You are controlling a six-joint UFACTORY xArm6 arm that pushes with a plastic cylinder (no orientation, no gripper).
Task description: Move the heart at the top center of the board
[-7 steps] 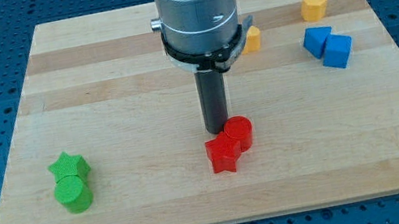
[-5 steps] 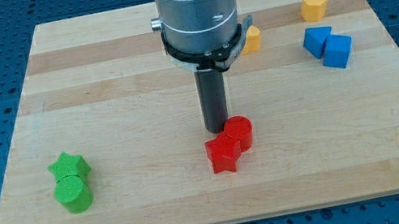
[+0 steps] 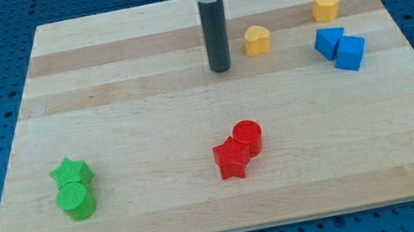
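My tip (image 3: 221, 70) has jumped from beside the red pair near the middle of the surface (image 3: 132, 129) up toward the view's top, and it now rests just to the view's left of the yellow heart (image 3: 257, 40), near it but with bare wood showing between, so no contact yet. That reads to me as lining up on the target; the heart sits at top centre, slightly right of the rod, and hasn't shifted. There's no gripper on this rig, just a plain dark rod, so nothing is held. The red star (image 3: 232, 160) and red cylinder (image 3: 248, 138) sit touching where I left them. The blocks look like matte moulded plastic with crisp edges; the surface is pale, smooth banded wood. Further right are a yellow hexagonal block (image 3: 325, 6) and two blue blocks (image 3: 340, 46) touching; lower left, a green star (image 3: 71, 171) against a green cylinder (image 3: 77, 200).
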